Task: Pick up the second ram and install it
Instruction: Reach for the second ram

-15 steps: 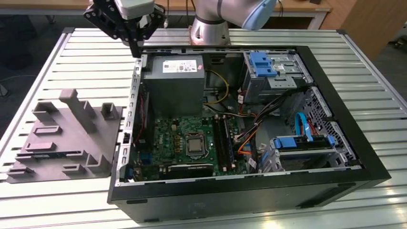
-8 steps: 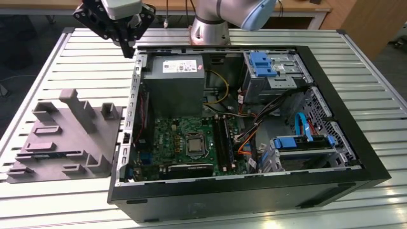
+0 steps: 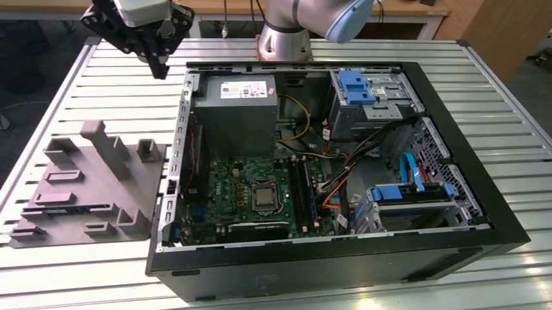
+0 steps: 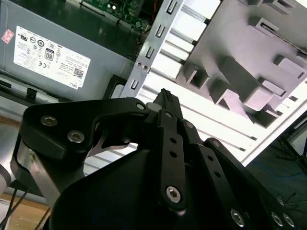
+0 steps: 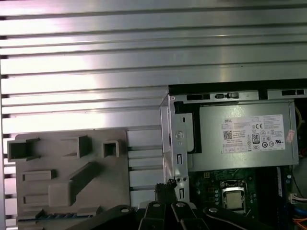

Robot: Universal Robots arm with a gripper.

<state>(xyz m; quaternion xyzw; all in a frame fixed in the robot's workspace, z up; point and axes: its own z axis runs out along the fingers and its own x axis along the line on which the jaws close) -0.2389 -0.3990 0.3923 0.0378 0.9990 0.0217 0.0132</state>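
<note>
The pincer (image 3: 159, 71) hangs above the bench (image 3: 103, 97), jaws seemingly closed and empty. The second ram (image 3: 82, 208) lies in the grey holder (image 3: 74, 190), well below the pincer and off to its side. Pickup looks not yet begun; grasping would need open jaws aligned along the stick.

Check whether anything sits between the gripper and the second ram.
Nothing visible blocks a path from above. The gripper hangs over the table; the second ram lies in the gray holder, whose upright posts stand between them lower down.

Open computer case (image 3: 302, 278) on slatted metal table (image 3: 509, 110) — grey moulded holder (image 3: 86, 194) beside it
</note>
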